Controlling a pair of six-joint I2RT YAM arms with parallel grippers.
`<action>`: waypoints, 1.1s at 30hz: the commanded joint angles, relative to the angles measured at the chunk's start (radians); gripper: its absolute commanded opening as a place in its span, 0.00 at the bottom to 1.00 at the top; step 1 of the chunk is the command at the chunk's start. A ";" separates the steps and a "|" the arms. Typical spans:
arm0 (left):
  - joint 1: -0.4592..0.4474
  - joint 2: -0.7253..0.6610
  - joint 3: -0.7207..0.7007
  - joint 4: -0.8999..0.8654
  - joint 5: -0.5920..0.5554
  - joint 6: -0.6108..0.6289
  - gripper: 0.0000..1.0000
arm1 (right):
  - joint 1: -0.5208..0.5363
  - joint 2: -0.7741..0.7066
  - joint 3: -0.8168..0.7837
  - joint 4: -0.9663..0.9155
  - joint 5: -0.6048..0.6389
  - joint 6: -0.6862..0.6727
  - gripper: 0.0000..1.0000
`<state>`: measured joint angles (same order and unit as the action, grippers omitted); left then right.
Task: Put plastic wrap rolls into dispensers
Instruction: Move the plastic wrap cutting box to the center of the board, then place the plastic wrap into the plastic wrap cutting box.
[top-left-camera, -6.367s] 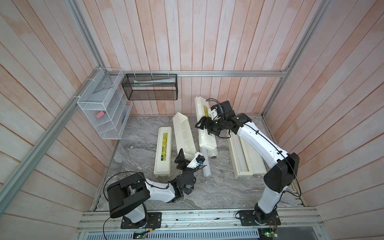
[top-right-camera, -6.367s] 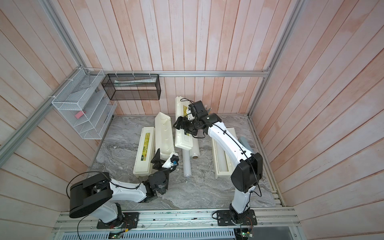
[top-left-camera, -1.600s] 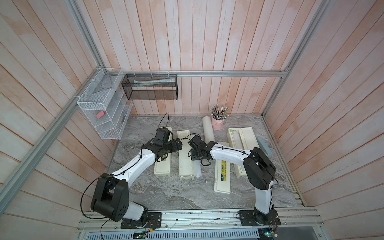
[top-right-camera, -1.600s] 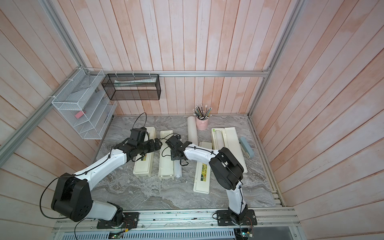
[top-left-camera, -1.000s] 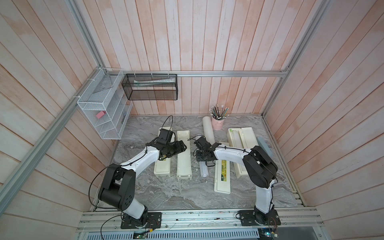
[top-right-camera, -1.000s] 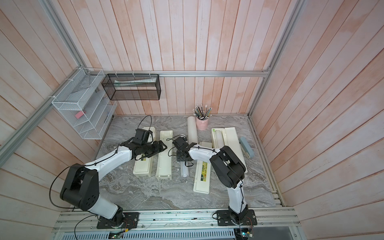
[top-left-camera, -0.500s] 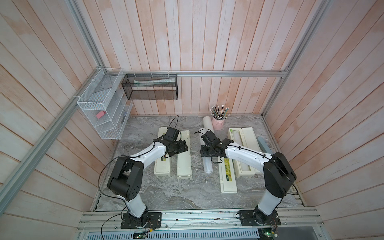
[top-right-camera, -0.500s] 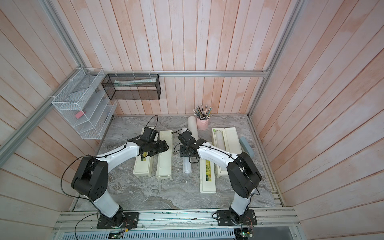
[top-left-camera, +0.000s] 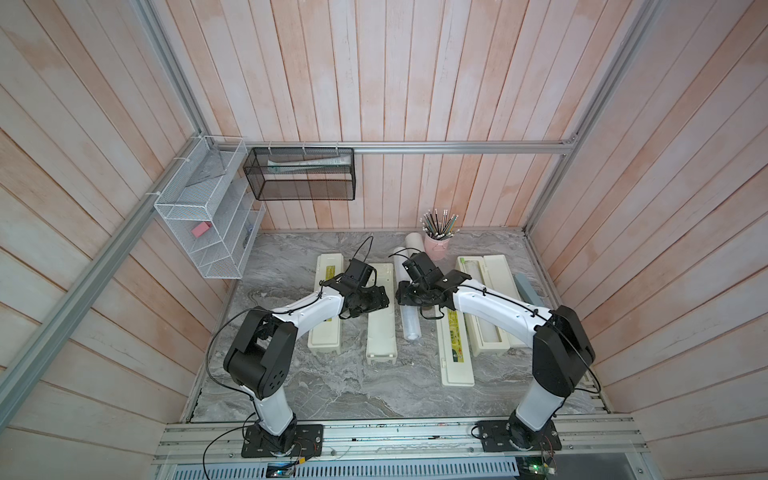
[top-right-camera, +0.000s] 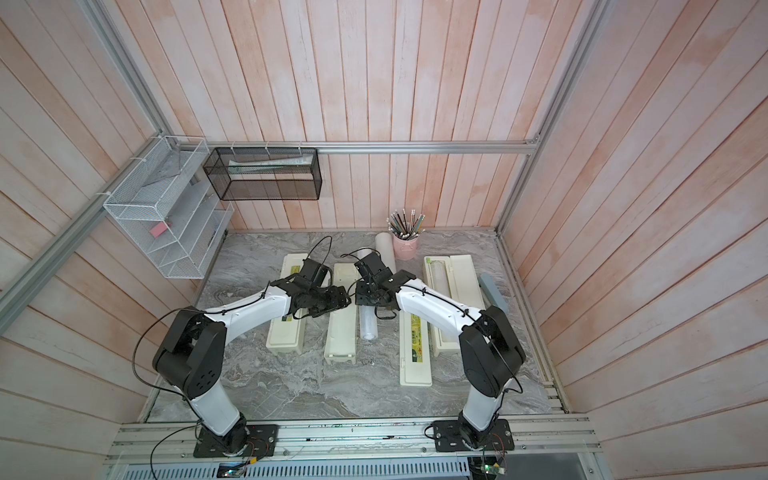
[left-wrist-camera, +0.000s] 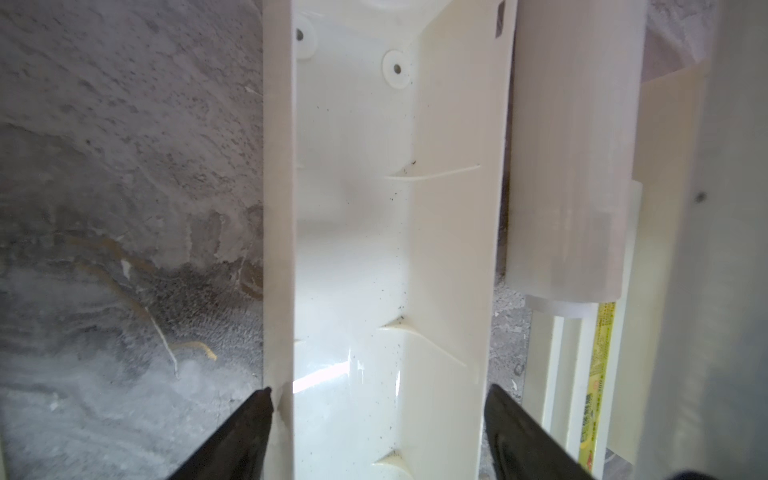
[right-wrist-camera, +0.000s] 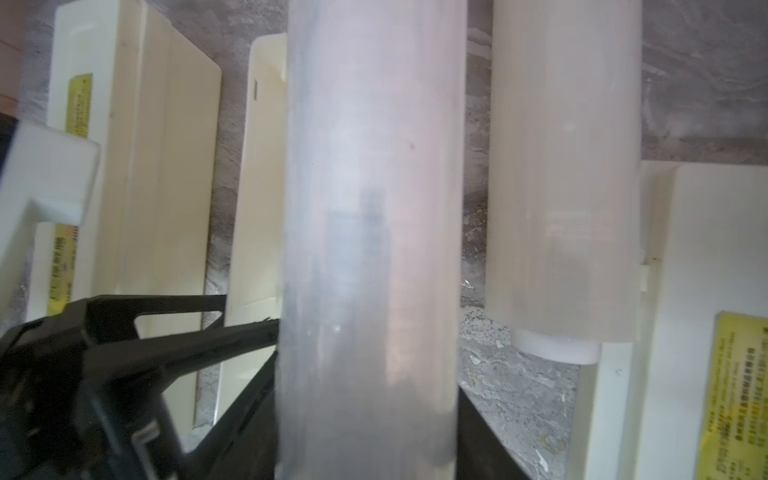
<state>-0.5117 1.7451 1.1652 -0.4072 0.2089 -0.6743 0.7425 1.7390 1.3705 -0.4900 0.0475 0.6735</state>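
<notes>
Take the table (top-left-camera: 332, 390) in both top views as a clock face, with 12 at the back wall and 6 at your arm bases. Your right gripper (top-left-camera: 409, 301) is at centre, its fingers (right-wrist-camera: 478, 440) set narrow and closed on the thin roll (top-left-camera: 411, 328), which runs along the 12-to-6 line. No view shows whether that roll's 6 o'clock end touches the table. Just beside it at 9 o'clock lies the middle dispenser (top-left-camera: 381, 336), parallel to the roll and open-topped, with its cream interior showing in the left wrist view. Your left gripper (top-left-camera: 379, 300) sits across this box with the jaws spread wide, one fingertip against each long outer wall, holding it across its width. Further out at 9 o'clock lies the left-hand dispenser (top-left-camera: 328, 270), lid shut and label up, partly under your left arm. At 4 o'clock lies the middle dispenser's labelled lid (top-left-camera: 455, 357), taken off. At 3 o'clock lies the open dispenser (top-left-camera: 500, 274), its lid laid flat and the third roll (top-left-camera: 470, 272) in its tray. The thick roll (top-left-camera: 414, 245) lies loose on the table at 12 o'clock, just beside the pink cup (top-left-camera: 436, 251) of pencils at 1 o'clock.
</notes>
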 joint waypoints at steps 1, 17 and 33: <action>0.042 -0.061 0.021 -0.041 0.001 0.015 0.83 | 0.001 0.006 0.063 0.041 -0.040 0.053 0.26; 0.223 -0.253 -0.055 -0.080 0.041 0.084 0.87 | 0.127 0.189 0.214 0.018 0.034 0.230 0.26; 0.224 -0.279 -0.104 -0.052 0.065 0.088 0.87 | 0.158 0.253 0.095 0.119 0.124 0.216 0.26</action>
<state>-0.2916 1.4792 1.0779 -0.4728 0.2573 -0.6010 0.8963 1.9842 1.4506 -0.4088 0.1268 0.9127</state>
